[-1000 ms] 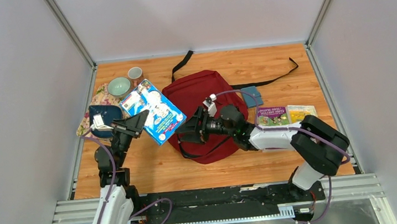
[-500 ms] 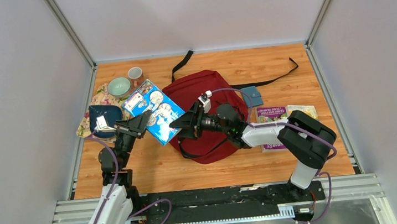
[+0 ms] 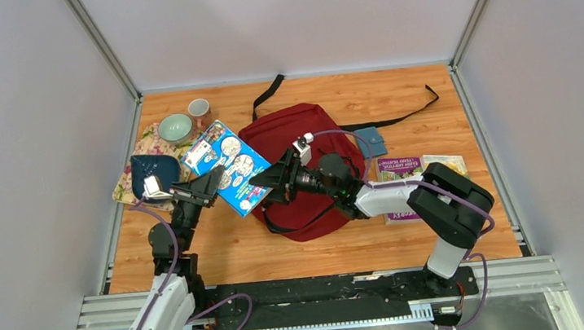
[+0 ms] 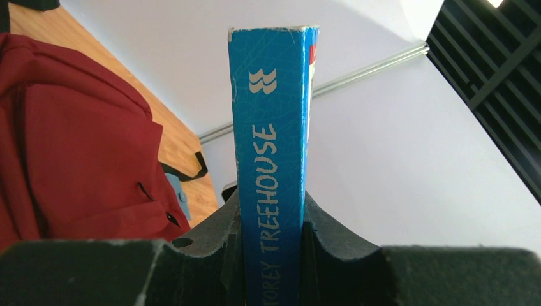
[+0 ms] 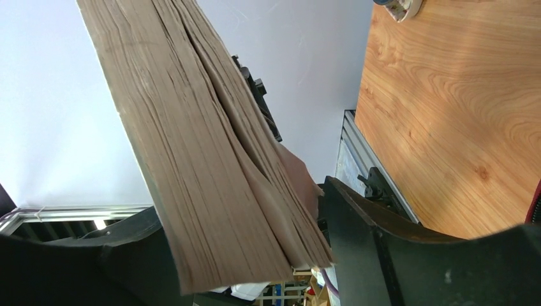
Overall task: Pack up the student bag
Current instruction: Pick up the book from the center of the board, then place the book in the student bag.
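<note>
The student bag (image 3: 302,131), dark red with black straps, lies in the middle of the table and shows again as the bag (image 4: 76,140) in the left wrist view. A blue book (image 3: 231,165) is held up off the table at the bag's left edge. My left gripper (image 3: 207,182) is shut on its spine, and the book (image 4: 274,140) stands upright between the left gripper's (image 4: 271,255) jaws. My right gripper (image 3: 262,186) reaches over the bag to the book's other side. Its jaws are open and straddle the brownish page edge (image 5: 204,146), with a gap at the right finger (image 5: 357,236).
A teal bowl (image 3: 175,127), a cup (image 3: 198,108) and a dark blue pouch (image 3: 154,170) sit on a floral cloth (image 3: 134,157) at the left. A teal wallet (image 3: 370,141), a purple book (image 3: 401,171) and a yellow one (image 3: 443,165) lie right of the bag.
My right gripper has moved only a little over the bag and straddles the book's page edge. The left arm has shifted the book slightly toward the bag.
</note>
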